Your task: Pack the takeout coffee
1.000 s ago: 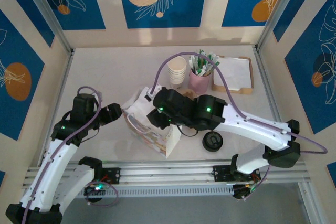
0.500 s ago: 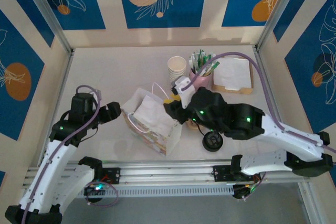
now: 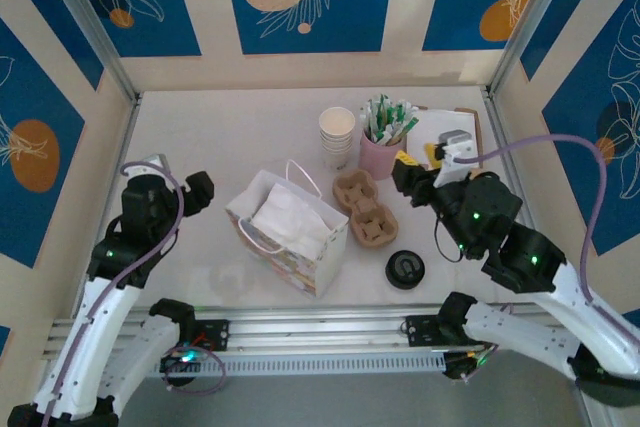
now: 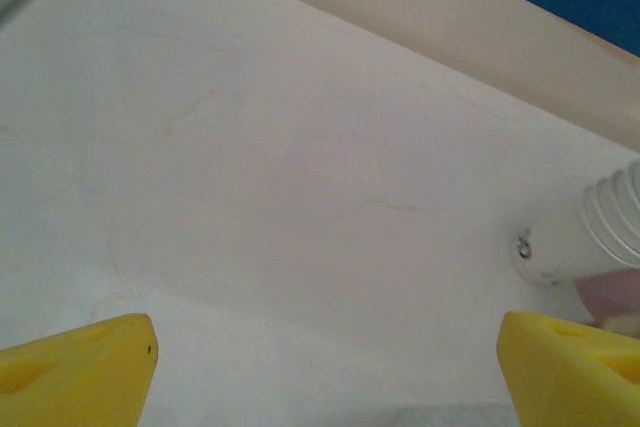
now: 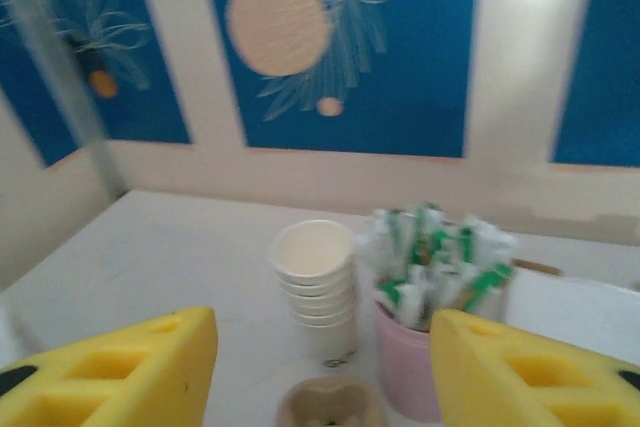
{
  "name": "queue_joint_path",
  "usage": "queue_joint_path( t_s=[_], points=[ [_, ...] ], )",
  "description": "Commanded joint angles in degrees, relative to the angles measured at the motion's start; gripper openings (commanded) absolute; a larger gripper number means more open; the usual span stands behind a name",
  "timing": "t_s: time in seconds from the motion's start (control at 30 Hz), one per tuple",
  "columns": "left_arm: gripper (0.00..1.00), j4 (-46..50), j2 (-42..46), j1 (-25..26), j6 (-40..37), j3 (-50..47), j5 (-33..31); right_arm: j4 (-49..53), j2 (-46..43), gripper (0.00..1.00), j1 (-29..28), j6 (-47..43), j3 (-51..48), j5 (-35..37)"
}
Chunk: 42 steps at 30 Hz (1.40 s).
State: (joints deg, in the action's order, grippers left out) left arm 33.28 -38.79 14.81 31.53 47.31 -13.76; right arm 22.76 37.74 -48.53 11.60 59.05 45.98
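Two grippers, and both have their jaws apart with nothing between them. The left gripper (image 4: 322,372) hangs over the bare table (image 3: 200,137) on the left side. The right gripper (image 5: 322,377) is right of the carrier (image 3: 362,209), looking toward the far wall.

The takeout coffee (image 3: 405,269) is, as far as I can judge, the round black-lidded thing near the front edge, right of the paper bag (image 3: 300,262) and apart from it. From straight overhead I only get the lid, so the cup body under it is a guess.

What I'd worry about:
- **Coffee cup:** The lid looks like smooth, slick plastic and a paper cup wall is thin. Pinch too hard and it dents; grab by the lid and it could pop off.
- **Carrier:** It's matte brown moulded pulp with round wells and looks light. Pressing a cup in off-centre could just shove it along the table.
- **Bag:** It's floppy printed paper with thin loop handles, and crumpled white paper (image 3: 290,217) already fills much of its mouth. Anything going in could snag the rim and tip it.
- **Things beyond the carrier:** The stack of lidless cream cups (image 3: 337,133) and the pink cup (image 3: 380,155) of green-and-white sachets (image 3: 385,115) stand just on its far side, so a wide swing of the arm could knock them.
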Motion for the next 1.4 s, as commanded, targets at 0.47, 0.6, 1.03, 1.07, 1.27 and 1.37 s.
queue_joint_path(
  t_s=[0.47,0.6,1.03,1.07,1.27,1.37],
  points=[
    [1.00,-18.23,-8.45,0.05,-1.97,-14.07,-25.70,-22.98,-4.58,0.94,32.91,6.29,-30.30,-13.81],
    [1.00,-28.59,-7.92,0.05,-3.02,-21.56,-30.68,-29.07,-4.12,0.96,35.00,2.01,-36.68,-16.26],
    [1.00,-47.99,-17.53,-0.04,-16.95,-25.06,-32.47,-42.72,7.39,1.00,38.42,1.38,-43.22,-17.01],
    [1.00,-51.07,-18.51,-0.04,-18.79,-25.75,-31.88,-43.12,8.82,0.99,38.78,0.82,-43.18,-17.06],
    [1.00,-72.67,-28.60,-0.11,-25.37,-32.08,-31.66,-44.42,15.53,1.00,40.27,-2.28,-41.95,-18.11],
    [1.00,-76.19,-32.86,-0.07,-28.12,-31.41,-31.82,-47.54,18.58,0.99,40.67,-1.79,-42.30,-17.93]
  ],
)
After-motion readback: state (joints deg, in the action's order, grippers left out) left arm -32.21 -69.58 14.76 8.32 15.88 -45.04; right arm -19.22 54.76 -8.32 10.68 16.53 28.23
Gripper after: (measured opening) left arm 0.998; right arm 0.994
